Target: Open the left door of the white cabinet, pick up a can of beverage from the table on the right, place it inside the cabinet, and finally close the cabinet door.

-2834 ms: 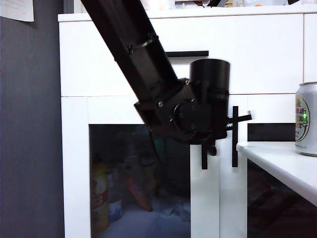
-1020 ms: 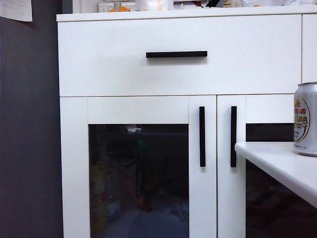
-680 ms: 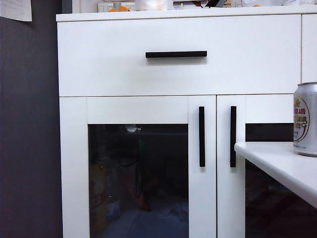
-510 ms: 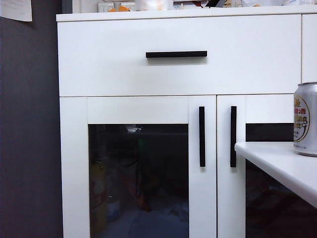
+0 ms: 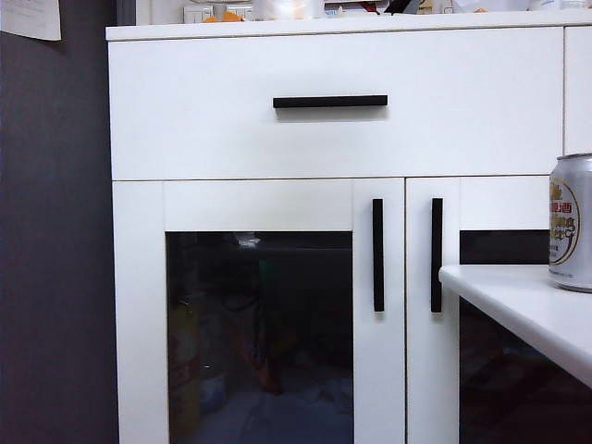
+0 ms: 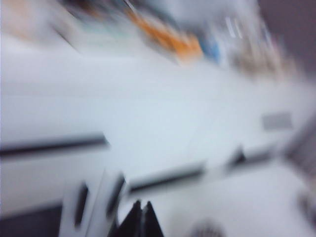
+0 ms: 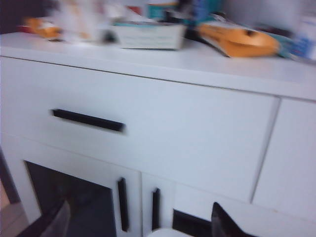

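**Door shut, can on table, no arm in the exterior view**

White cabinet [image 5: 333,139] fills the frame centre; left door [image 5: 259,314] sits closed, flush with its twin. Can of beverage [image 5: 571,222] stands upright at right edge on the table [image 5: 518,301]. Left gripper [image 6: 140,219] pinched together, empty (wrist view badly blurred). Right gripper [image 7: 140,222] spread wide, empty, facing the cabinet front.

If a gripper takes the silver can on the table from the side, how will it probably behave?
The can stands upright near the table edge, so a sideways push would probably tip it, and it could then roll off. Its smooth metal wall looks slippery and thin, so a hard squeeze may dent it. Whether it is full cannot be seen.
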`<state>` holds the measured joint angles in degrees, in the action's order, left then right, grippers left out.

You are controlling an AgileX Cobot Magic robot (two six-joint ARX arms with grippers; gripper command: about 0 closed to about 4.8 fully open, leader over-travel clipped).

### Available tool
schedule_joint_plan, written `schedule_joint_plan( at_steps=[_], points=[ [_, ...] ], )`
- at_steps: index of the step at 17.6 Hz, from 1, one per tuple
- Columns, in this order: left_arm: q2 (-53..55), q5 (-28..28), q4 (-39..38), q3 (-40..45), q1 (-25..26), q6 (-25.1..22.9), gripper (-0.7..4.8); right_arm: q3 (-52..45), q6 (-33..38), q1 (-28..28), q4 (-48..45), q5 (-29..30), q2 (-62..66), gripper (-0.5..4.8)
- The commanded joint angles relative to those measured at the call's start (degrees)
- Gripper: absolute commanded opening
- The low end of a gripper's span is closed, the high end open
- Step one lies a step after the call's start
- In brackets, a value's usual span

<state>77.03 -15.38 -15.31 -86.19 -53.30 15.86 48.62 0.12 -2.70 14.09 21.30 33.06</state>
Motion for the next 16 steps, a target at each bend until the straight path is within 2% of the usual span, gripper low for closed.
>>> schedule_joint_plan(
  at_steps=[1,3,5,7,9,10,11,14,16],
  points=[
    [4.90,1.25,-2.38,-0.02,-0.02,-7.56,-0.05,0.26,0.66,0.15,0.20,1.29,-0.57,3.68],
    [8.79,1.38,-3.98,0.00,0.13,-12.92,-0.04,0.26,3.39,0.11,1.70,3.15,-2.12,3.68],
    [12.57,3.87,-3.32,0.00,0.52,-17.33,0.81,0.24,0.96,0.11,5.03,2.82,-4.83,3.68],
    [16.68,6.62,-0.24,0.00,1.27,-15.69,2.17,0.20,-3.67,-0.02,9.05,-1.57,-7.06,3.68],
    [19.61,6.10,1.90,0.00,1.77,-14.27,3.34,0.17,-4.68,0.00,13.60,-7.63,-8.87,3.68],
    [21.66,4.76,2.84,0.00,2.49,-12.11,4.17,0.17,-4.68,0.02,16.55,-9.75,-9.84,3.68],
    [23.23,4.68,3.96,0.00,3.52,-9.44,4.73,0.17,-4.70,0.02,18.86,-10.05,-10.75,3.68],
    [29.22,6.49,13.11,0.17,8.04,-1.25,4.79,-0.52,-4.68,0.15,22.10,-10.23,-12.63,3.68],
    [33.83,7.43,21.09,0.15,9.90,-0.31,4.79,-2.12,-4.63,0.11,20.28,-10.29,-13.44,3.68]
  ],
)
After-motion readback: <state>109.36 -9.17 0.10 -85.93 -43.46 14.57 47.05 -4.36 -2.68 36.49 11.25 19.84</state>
